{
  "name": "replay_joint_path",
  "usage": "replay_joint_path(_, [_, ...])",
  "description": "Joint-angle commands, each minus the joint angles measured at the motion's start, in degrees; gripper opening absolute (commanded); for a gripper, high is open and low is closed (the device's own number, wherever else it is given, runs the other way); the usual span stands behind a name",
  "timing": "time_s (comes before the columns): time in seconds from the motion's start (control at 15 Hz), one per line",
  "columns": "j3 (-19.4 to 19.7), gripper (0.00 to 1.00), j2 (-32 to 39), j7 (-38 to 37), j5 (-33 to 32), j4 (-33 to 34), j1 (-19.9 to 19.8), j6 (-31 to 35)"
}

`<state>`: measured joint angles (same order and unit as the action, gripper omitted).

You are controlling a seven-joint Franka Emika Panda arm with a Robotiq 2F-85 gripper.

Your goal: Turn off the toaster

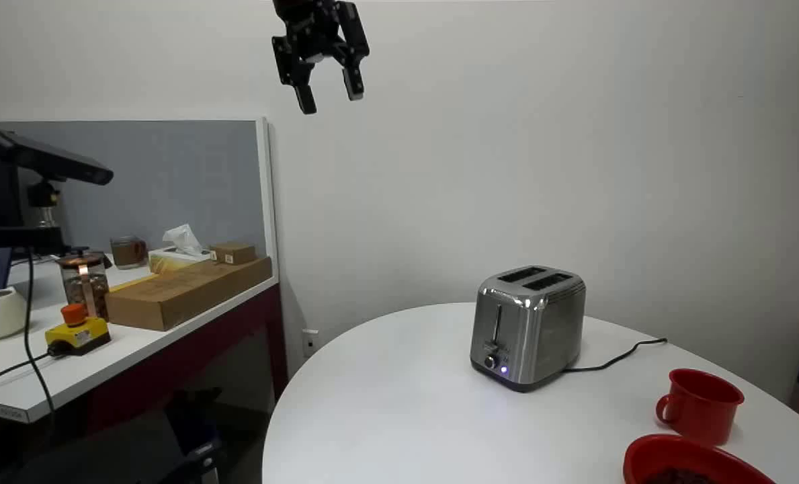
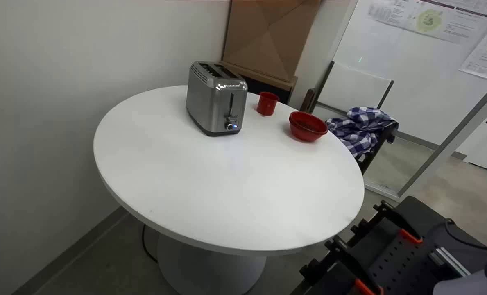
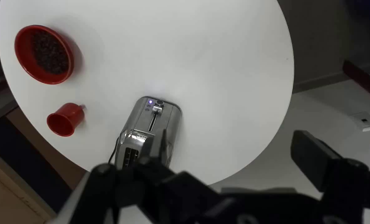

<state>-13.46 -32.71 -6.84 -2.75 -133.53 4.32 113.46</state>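
The steel toaster [image 1: 560,329] stands upright on the round white table [image 1: 372,417]; it also shows in an exterior view [image 2: 204,100] and the wrist view [image 3: 164,124]. Its lever [image 3: 157,109] sits low on its front, beside the round knob [image 3: 159,103]. A small bluish light [image 1: 504,369] glows next to the knob. My gripper [image 1: 332,101] is open and empty, high above the table and well apart from the toaster. In the wrist view my gripper [image 3: 228,141] shows two spread fingers; one covers part of the toaster's top.
A red mug [image 1: 705,407] and a red bowl [image 2: 304,134] with dark bits stand beside the toaster on the table. A black cord [image 1: 614,361] runs from the toaster. A wall [image 1: 507,168] rises behind. A side desk [image 1: 171,336] holds boxes.
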Motion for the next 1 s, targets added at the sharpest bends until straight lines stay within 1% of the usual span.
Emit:
replay_joint_path(0.0, [0.9,1.0,0.2,-0.5,-0.6,0.2,1.1,-0.1])
replay_joint_path(0.53, [1.1,1.0,0.7,-0.7,-1.1,-0.5,0.8,0.7])
replay_joint_path(0.8, [2.7,1.0,5.5,0.3,-4.2,-2.8,-1.1,2.8])
replay_joint_path(0.93, [4.6,1.0,9.3,1.2,-6.0,-4.2,-2.3,4.5])
